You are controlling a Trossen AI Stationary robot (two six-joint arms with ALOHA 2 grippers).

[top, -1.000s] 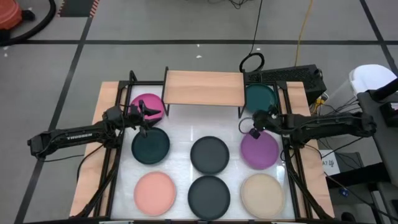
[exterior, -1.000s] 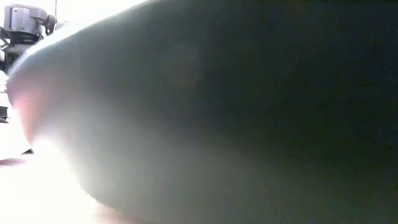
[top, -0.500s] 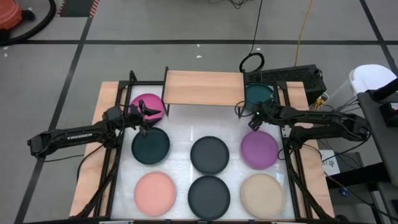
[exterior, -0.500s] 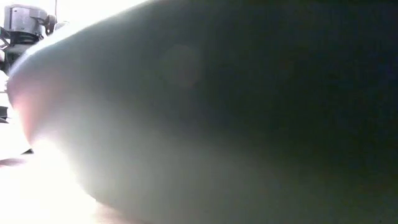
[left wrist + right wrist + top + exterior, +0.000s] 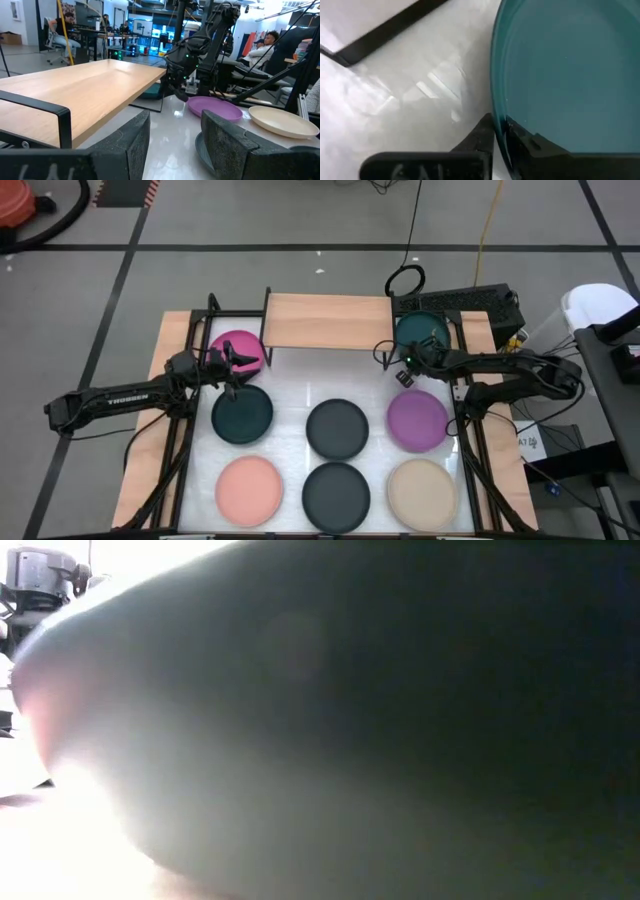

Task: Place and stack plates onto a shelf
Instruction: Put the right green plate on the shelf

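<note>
The light-wood shelf (image 5: 328,320) stands bare at the table's far edge. One dark teal plate (image 5: 422,333) lies to its right, and my right gripper (image 5: 404,361) is shut on that plate's near-left rim. My left gripper (image 5: 232,370) hovers open between the magenta plate (image 5: 238,348) and the other dark teal plate (image 5: 242,415); its fingers (image 5: 125,145) hold nothing. On the table lie two charcoal plates (image 5: 337,428) (image 5: 337,492), the purple (image 5: 417,421), the salmon (image 5: 249,490) and the beige plate (image 5: 422,492). My right gripper (image 5: 501,127) pinches the teal plate's rim (image 5: 496,107) on its near-left side. One finger (image 5: 479,135) is outside the rim and the other (image 5: 535,146) lies over the plate's inner face. The fingers come slanting down from the near side. Whether the plate is off the table, I cannot tell.
Black frame bars (image 5: 190,380) (image 5: 462,380) run along the table's left and right sides. A black leg of the shelf (image 5: 385,30) stands close to the gripped plate. A plate right at the lens (image 5: 350,740) fills the low view.
My right gripper has moved from above the purple plate toward the table's far edge, to the near-left rim of the teal plate beside the shelf. That plate has shifted slightly; no other plate has.
</note>
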